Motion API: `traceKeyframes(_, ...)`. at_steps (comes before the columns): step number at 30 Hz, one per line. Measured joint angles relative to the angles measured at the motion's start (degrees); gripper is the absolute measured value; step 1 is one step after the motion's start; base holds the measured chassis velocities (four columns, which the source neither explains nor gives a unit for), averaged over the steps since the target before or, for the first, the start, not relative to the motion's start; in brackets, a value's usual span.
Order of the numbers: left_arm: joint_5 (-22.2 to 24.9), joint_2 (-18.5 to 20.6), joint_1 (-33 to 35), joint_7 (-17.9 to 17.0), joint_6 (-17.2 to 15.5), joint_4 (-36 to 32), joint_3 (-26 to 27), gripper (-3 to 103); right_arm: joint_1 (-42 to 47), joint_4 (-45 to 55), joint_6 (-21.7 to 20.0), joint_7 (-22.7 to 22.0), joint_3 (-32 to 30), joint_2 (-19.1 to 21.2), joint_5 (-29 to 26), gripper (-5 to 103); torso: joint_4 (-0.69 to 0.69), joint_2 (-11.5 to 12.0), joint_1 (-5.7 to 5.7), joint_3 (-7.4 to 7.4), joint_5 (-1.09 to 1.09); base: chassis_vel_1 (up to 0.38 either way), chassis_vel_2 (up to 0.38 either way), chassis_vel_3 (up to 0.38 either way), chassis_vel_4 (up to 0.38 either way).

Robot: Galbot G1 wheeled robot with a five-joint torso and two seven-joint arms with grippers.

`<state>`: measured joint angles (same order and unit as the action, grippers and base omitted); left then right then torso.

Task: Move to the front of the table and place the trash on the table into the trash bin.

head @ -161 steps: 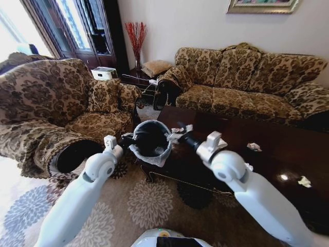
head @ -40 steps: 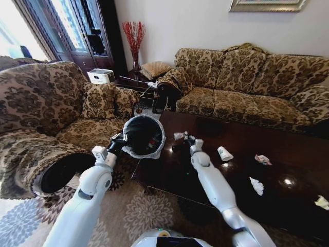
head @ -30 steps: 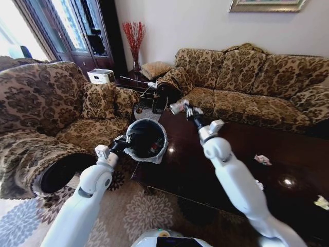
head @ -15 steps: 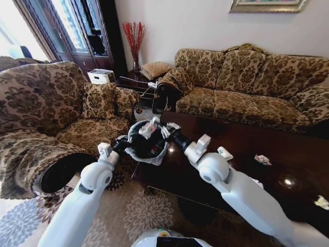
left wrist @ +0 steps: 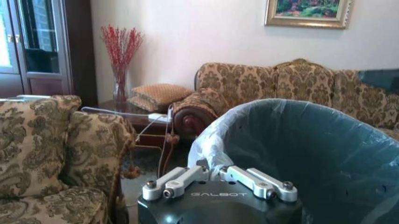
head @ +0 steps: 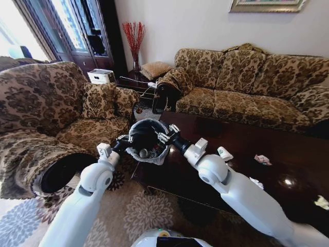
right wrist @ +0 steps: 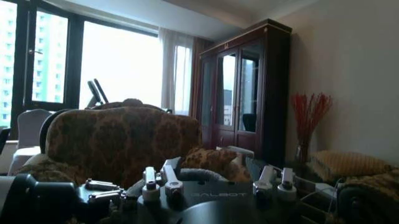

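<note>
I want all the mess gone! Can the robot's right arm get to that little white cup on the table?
Probably yes. The right claw is open over the bin and carries nothing, and the cup lies on bare table on that arm's side, with nothing in between. It only has to swing back.

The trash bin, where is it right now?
In the head view the trash bin is held up by the left gripper at the table's left corner, with the right gripper over its rim.

head: high, downward | wrists: low, level | shared: trash bin (head: 147, 140)
</note>
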<state>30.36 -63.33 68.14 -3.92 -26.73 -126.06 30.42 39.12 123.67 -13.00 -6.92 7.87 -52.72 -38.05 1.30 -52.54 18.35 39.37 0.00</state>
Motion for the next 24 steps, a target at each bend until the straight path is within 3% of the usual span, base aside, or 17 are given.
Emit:
traceKeyframes(3,0.1,-0.1,0.5,0.0,0.4,-0.6,0.6,2,1.4,0.4,0.0,-2.5,-5.7,0.3,-2.5,82,0.0,0.0,0.0,0.0,0.0,0.0,0.0,0.0,0.0)
traceKeyframes(7,0.4,-0.4,1.0,0.3,1.2,-0.8,1.1,2,5.1,-0.7,-0.1,-3.8,-11.5,1.2,-2.6,91,0.0,0.0,0.0,0.0,0.0,0.0,0.0,0.0,0.0)
traceKeyframes(10,0.8,-1.1,1.2,0.8,2.0,-0.8,1.2,2,13.5,-2.0,0.0,-6.8,-19.0,-0.1,-1.0,100,-0.02,0.0,0.0,0.0,0.02,0.0,0.0,0.0,0.0)
traceKeyframes(16,0.4,-1.7,1.5,0.8,2.4,-1.1,1.3,2,21.9,-2.9,0.3,-8.9,-25.8,-2.3,3.0,100,-0.03,0.0,0.0,0.0,0.01,0.0,0.0,0.0,0.0)
traceKeyframes(24,-0.5,-2.2,2.6,0.3,2.6,-2.2,2.3,2,29.6,-5.1,1.2,-5.3,-32.5,-6.3,8.2,100,0.0,0.0,0.0,0.0,0.02,-0.003,-0.007,-0.013,-0.007)
